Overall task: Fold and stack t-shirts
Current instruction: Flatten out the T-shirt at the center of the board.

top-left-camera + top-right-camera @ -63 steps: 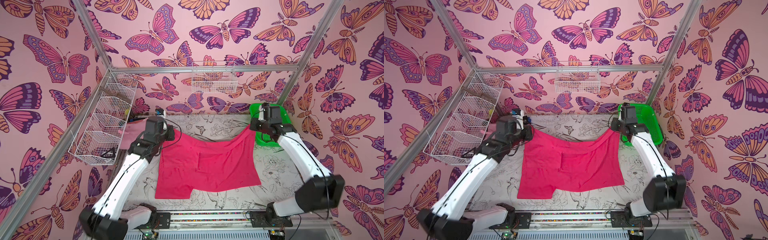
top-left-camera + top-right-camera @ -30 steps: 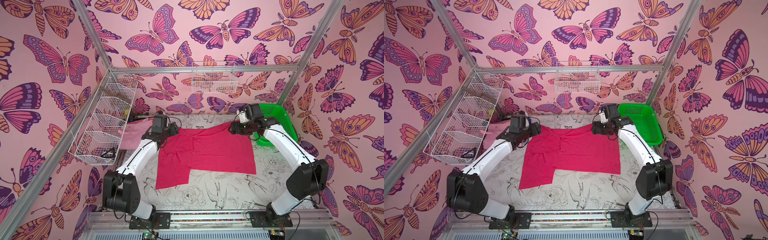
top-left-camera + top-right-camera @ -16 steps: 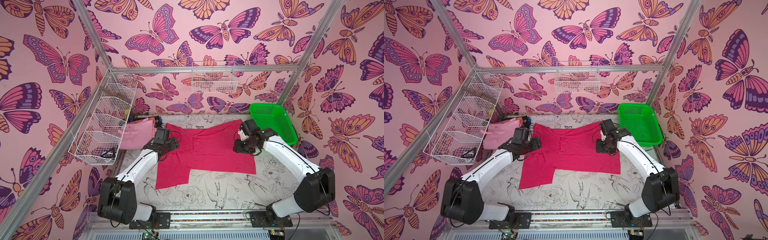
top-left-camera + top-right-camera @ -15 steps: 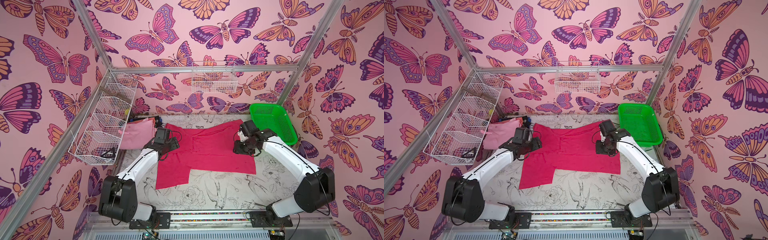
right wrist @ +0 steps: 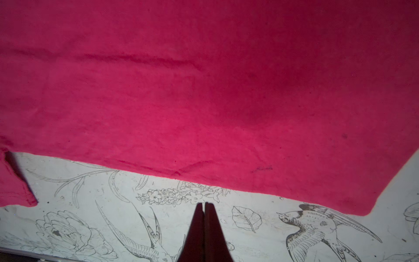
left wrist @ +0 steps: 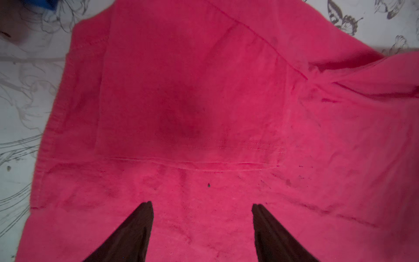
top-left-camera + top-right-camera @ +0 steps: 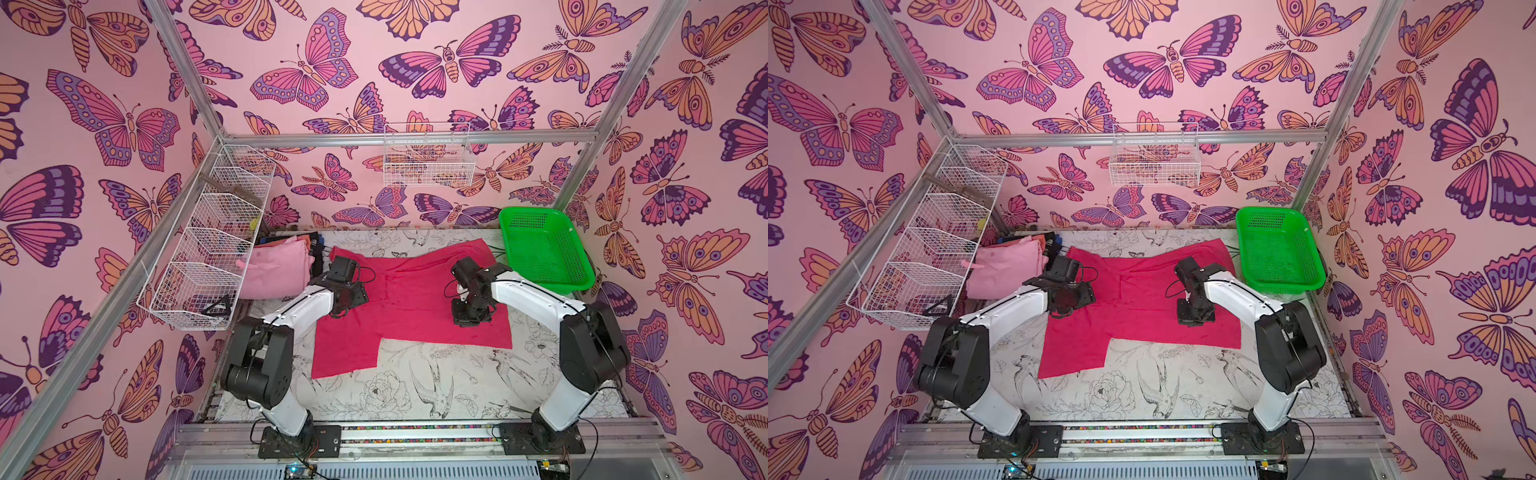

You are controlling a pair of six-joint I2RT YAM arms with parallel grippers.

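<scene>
Both top views showed the crimson t-shirt (image 7: 411, 299) lying flat on the bench (image 7: 415, 386) in an L-shaped outline, with both arms over it. Neither view showed how the jaws stood.

The wrist views settled that. The left pincer (image 6: 201, 204) had its jaws spread wide above the cloth with nothing between them. A folded-in sleeve with a stitched hem lay beyond it. The right pincer (image 5: 205, 204) had its jaws pressed together and gripped no cloth. Its tips were seen against the printed bench just beside the shirt's near hem.

A second earlier both pincers were at the shirt's far edge, and both had since drawn back toward the near side. The shirt's outline was unchanged over that second. Two seconds earlier it was held up at its far corners.

Count:
- Two arms and two pincers.
- One crimson shirt.
- One light pink t-shirt (image 7: 276, 270) topping a pile in the far left corner. Orange and dark cloth (image 7: 302, 239) showed beneath it, number indeterminate.
- One green basket (image 7: 544, 253).
- One wire rack (image 7: 208, 257).
- One wire basket (image 7: 428, 156).
</scene>
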